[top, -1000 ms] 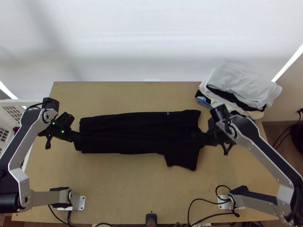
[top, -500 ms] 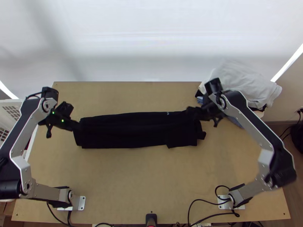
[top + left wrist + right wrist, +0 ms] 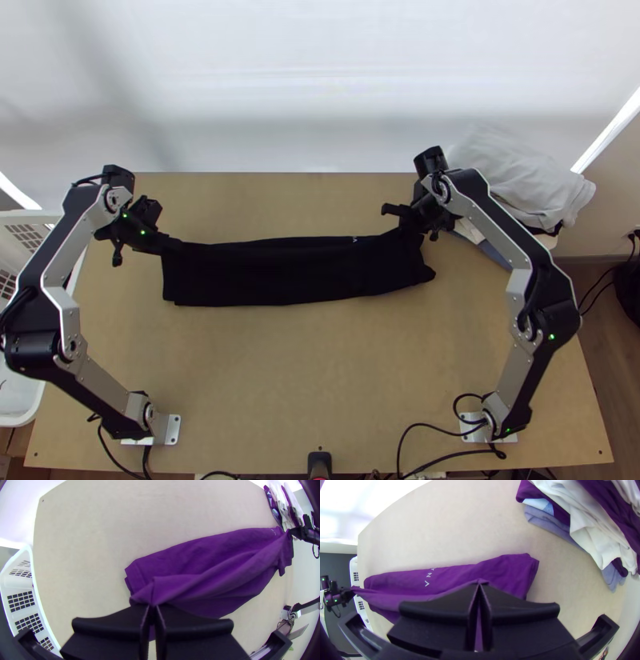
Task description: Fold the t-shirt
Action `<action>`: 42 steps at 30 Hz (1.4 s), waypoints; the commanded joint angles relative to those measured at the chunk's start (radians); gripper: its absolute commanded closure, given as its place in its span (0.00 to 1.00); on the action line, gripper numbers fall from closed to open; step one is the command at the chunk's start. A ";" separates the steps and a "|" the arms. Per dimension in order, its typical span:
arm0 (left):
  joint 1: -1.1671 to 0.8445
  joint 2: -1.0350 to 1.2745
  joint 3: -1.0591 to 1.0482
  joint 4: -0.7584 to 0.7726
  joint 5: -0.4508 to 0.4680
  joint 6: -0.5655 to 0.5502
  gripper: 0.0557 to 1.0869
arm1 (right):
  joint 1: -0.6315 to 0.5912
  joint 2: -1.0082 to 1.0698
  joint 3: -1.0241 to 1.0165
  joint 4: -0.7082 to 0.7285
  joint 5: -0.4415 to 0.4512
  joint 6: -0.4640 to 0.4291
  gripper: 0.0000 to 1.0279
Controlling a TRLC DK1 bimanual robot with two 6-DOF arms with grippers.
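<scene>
A black t-shirt (image 3: 280, 272) lies as a long folded strip across the table, its edge lifted toward both grippers. At its left end my left gripper (image 3: 170, 243) is shut on the cloth. At its upper right part my right gripper (image 3: 402, 220) is shut on it too. In the left wrist view the t-shirt (image 3: 213, 566) looks purple, pinched by the left gripper (image 3: 152, 608), with a taut fold running to the other arm. The right wrist view has the right gripper (image 3: 479, 585) closed on a raised edge of the t-shirt (image 3: 510, 570), beside small light lettering.
A pile of clothes (image 3: 520, 180) in white, black and blue sits at the table's back right corner, close to the right arm. A white basket (image 3: 24, 400) stands off the left edge. Cables (image 3: 432, 458) lie along the near edge. Bare table (image 3: 312, 376) spans the front.
Both grippers have moved toward the table's back, the right one also leftward, holding the cloth. The t-shirt's near edge has drawn back, and the flap hanging at its right has pulled up.
</scene>
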 commanded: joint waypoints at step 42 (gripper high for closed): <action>0.325 -0.113 -0.376 0.263 0.493 0.095 0.05 | -0.108 -0.466 0.036 0.020 -0.278 0.182 0.04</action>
